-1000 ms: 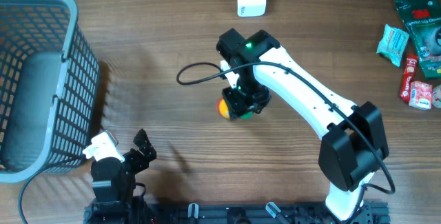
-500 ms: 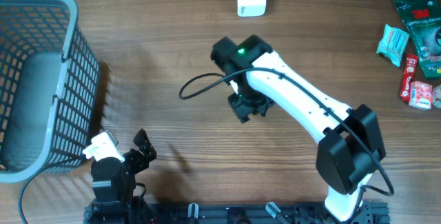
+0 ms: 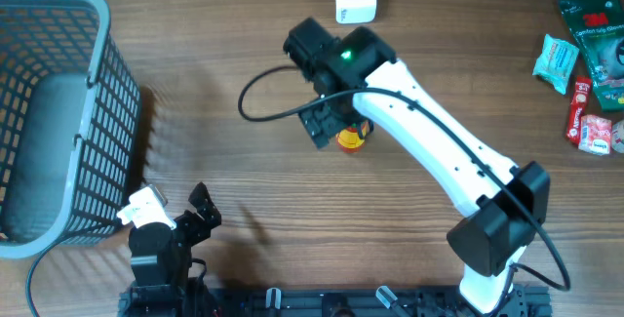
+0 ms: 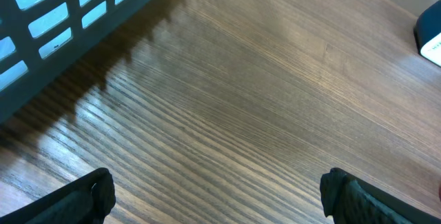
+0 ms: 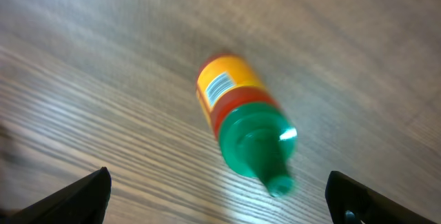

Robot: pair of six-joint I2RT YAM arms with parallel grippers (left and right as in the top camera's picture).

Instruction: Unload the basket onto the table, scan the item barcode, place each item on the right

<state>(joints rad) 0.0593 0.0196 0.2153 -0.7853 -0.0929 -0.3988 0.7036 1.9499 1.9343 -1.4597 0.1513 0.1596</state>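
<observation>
Between the spread fingers of your right gripper, the bottle now lies free on the table, barcode up. You've just released it, so any further scan needs a fresh grasp. Your left gripper gapes empty.

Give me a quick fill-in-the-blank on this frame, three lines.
The bottle lying on its side has a ___ cap. The right gripper above it is ___. The basket stands on the robot's ___ side.
Missing words: green; open; left.
</observation>
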